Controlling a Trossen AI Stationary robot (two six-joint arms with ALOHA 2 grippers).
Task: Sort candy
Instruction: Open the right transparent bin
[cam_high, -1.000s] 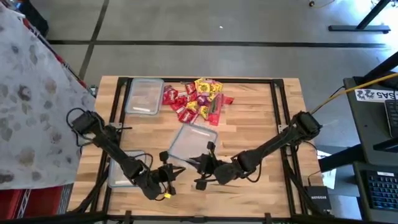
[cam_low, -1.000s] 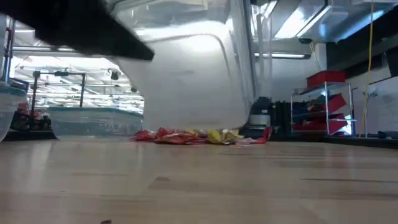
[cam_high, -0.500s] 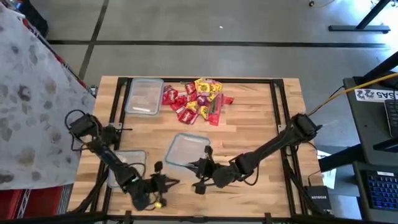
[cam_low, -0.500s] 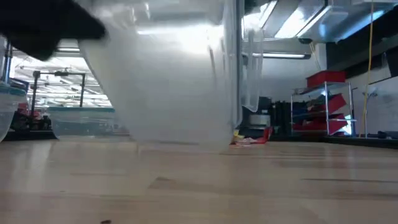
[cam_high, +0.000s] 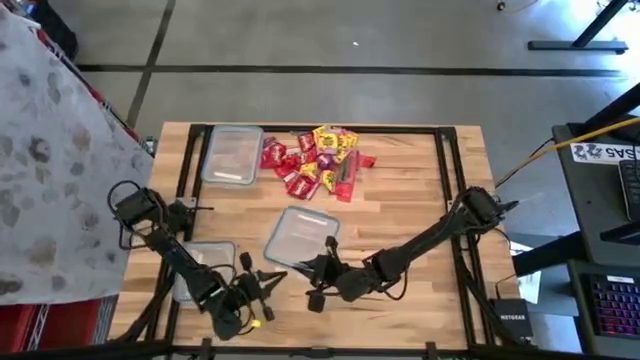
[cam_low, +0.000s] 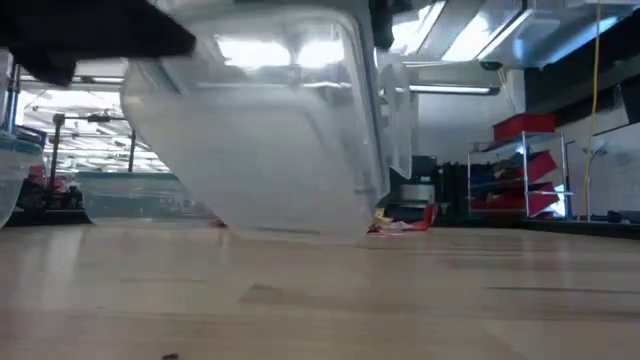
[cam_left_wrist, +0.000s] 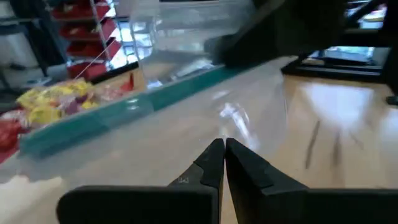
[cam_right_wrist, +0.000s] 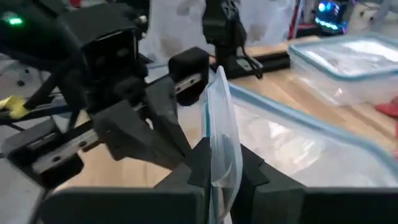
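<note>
The right gripper (cam_high: 318, 272) has its jaws clamped on the rim of a clear tub (cam_high: 300, 234), while the left gripper (cam_high: 268, 282) nearby has its jaws closed on nothing.

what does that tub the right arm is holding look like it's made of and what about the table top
The tub looks like clear, glossy plastic: the wood shows through it and its wall catches highlights, with a teal rim. The right tool pinches its thin wall. The table looks like pale wood planks with a smooth, slightly satin finish; seams and grain show. Whether it is solid wood or veneer can't be told.
</note>
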